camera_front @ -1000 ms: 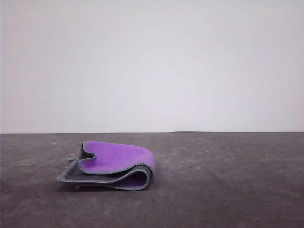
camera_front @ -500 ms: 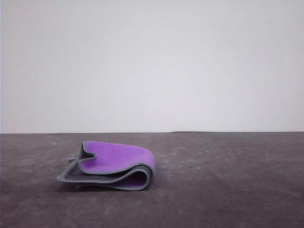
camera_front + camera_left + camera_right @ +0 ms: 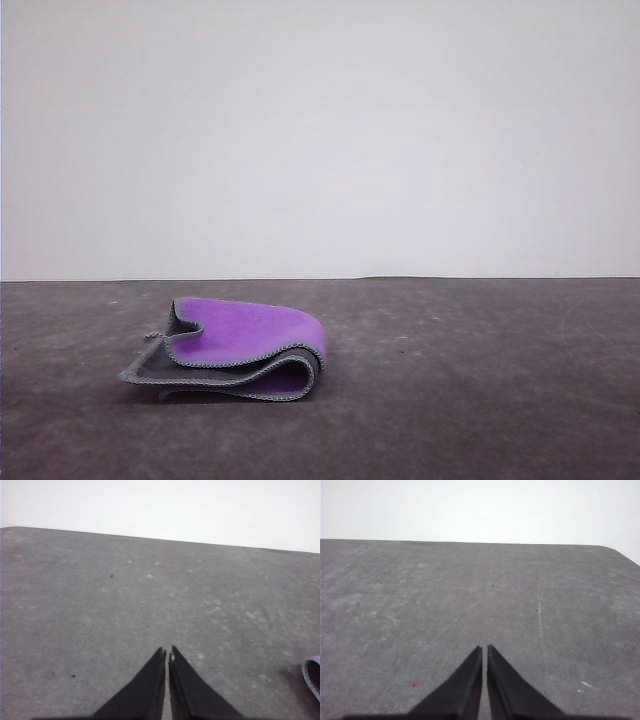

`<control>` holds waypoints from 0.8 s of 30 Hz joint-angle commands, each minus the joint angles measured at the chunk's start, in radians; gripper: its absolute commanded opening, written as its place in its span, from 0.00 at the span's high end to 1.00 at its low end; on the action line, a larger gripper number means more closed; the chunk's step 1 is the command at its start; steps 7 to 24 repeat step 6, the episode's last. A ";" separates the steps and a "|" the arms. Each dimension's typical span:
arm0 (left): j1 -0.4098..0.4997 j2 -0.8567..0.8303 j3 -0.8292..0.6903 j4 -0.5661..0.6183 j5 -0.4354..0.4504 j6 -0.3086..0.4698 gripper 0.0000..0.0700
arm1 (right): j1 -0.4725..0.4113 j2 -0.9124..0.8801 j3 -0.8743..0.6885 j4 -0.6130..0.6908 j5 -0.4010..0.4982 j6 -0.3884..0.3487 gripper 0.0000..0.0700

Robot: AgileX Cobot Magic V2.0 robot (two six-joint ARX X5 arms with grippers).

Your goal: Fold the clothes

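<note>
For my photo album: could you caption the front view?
A purple-and-grey cloth lies loosely folded on a dark grey table before a white wall.

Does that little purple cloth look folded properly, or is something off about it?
The cloth is folded over, but loosely: the layers bulge open at the right instead of lying flat, and the edges on the left do not line up, with a grey corner sticking out. Nothing looks torn, and nothing else on the table stands out.

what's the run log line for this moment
stage: cloth folded | cloth: lying on table, purple face up, nothing touching it | left gripper: shut, empty | right gripper: shut, empty
</note>
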 commanded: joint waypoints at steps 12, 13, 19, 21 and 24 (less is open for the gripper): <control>0.000 0.000 -0.020 0.010 -0.004 0.007 1.00 | -0.001 0.001 -0.003 0.011 0.003 -0.007 0.98; 0.000 0.000 -0.020 0.010 -0.004 0.007 1.00 | -0.001 0.001 -0.003 0.011 0.003 -0.007 0.98; 0.000 0.000 -0.020 0.010 -0.004 0.007 1.00 | -0.001 0.001 -0.003 0.011 0.003 -0.007 0.98; 0.000 0.000 -0.020 0.010 -0.004 0.007 1.00 | -0.001 0.001 -0.003 0.011 0.003 -0.007 0.98; 0.000 0.000 -0.020 0.010 -0.004 0.007 1.00 | -0.001 0.001 -0.003 0.011 0.003 -0.007 0.98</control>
